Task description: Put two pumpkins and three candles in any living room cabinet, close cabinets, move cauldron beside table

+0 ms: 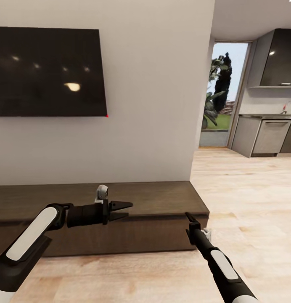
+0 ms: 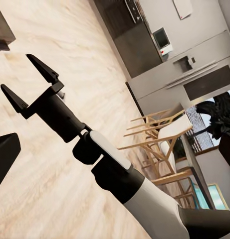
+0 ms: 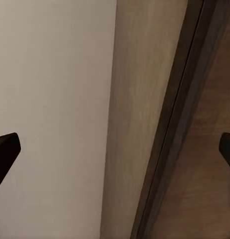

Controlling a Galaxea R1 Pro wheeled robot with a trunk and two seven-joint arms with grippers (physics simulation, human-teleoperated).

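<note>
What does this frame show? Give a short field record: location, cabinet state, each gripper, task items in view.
location: facing the cabinet under the TV, kitchen off to the right
cabinet state: fronts look flush and shut, top bare where it shows
left gripper: open, empty, pointing right in front of the cabinet's top edge
right gripper: open, empty, near the cabinet's right end
task items in view: cabinet; dining chairs show in the left wrist view
</note>
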